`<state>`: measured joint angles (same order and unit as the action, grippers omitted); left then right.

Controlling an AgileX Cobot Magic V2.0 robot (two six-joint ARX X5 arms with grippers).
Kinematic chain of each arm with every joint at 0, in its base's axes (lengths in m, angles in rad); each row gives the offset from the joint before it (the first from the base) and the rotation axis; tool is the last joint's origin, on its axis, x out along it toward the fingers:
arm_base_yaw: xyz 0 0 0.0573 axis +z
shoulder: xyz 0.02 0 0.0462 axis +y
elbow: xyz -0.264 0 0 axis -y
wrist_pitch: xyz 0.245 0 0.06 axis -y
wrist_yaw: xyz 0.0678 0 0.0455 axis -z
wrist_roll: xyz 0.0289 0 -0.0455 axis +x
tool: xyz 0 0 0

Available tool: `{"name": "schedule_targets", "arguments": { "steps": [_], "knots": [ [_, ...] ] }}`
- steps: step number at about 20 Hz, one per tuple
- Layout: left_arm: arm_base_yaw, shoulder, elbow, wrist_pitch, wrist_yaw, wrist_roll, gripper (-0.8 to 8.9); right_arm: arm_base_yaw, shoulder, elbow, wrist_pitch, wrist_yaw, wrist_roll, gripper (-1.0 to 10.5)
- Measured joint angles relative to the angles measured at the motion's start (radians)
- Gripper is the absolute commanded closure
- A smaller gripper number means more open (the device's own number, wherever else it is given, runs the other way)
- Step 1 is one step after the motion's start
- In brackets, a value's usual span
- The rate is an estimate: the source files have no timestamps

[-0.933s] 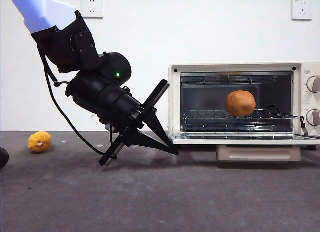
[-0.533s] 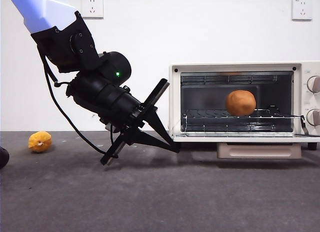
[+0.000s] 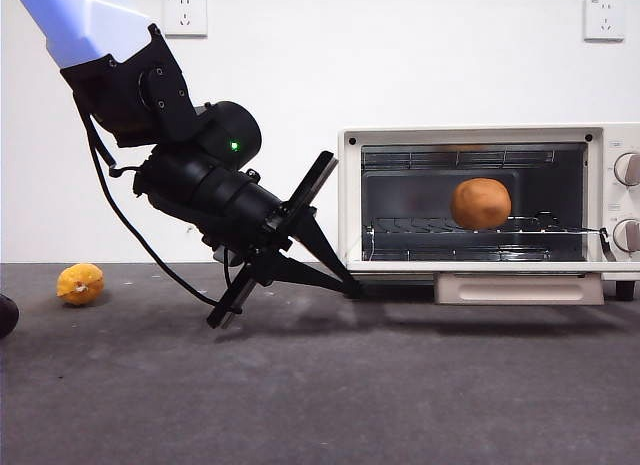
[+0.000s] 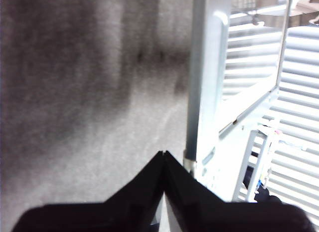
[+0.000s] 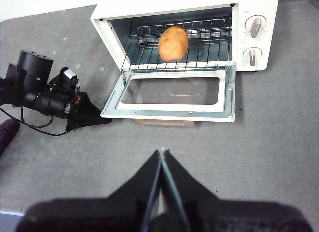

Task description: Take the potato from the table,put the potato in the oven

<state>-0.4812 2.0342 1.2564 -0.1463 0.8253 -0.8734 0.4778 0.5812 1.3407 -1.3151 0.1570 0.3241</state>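
Observation:
The orange-brown potato (image 3: pixel 481 204) (image 5: pixel 173 43) lies on the wire rack inside the cream-white oven (image 3: pixel 480 133) (image 5: pixel 199 5). The oven's door (image 3: pixel 480 268) (image 5: pixel 169 110) hangs open, about level, with its beige handle (image 3: pixel 518 288) below it. My left gripper (image 3: pixel 350 288) (image 4: pixel 164 154) is shut with nothing in it; its tips touch the door's left front corner (image 4: pixel 204 92) from below. High over the table (image 3: pixel 400 385) in front of the oven, my right gripper (image 5: pixel 161 151) is shut and holds nothing.
A small yellow lemon-like fruit (image 3: pixel 80 283) lies at the far left by the wall. A dark purple thing (image 3: pixel 6 315) (image 5: pixel 7 134) shows at the left edge. The left arm's black body (image 3: pixel 200 185) slants down from the top left.
The left gripper's tips have crept right and slightly up at the door's corner. The open door and its handle have risen a little. The potato has stayed put.

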Motion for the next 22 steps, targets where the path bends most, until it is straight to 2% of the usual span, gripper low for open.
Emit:
{"name": "schedule_targets", "arguments": {
  "steps": [4,7,12,22],
  "knots": [
    [0.004,0.000,0.000,0.022,0.028,-0.012,8.21,0.000,0.000,0.000,0.000,0.000,0.000,9.6],
    [0.004,0.000,0.008,0.086,0.054,-0.052,8.21,0.000,0.000,0.000,0.000,0.000,0.000,9.6],
    [0.011,0.000,0.051,0.095,0.081,-0.081,8.21,0.000,0.000,0.000,0.000,0.000,0.000,9.6],
    [0.034,0.000,0.314,0.081,0.076,-0.108,8.21,0.000,0.000,0.000,0.000,0.000,0.000,9.6]
  ]
}}
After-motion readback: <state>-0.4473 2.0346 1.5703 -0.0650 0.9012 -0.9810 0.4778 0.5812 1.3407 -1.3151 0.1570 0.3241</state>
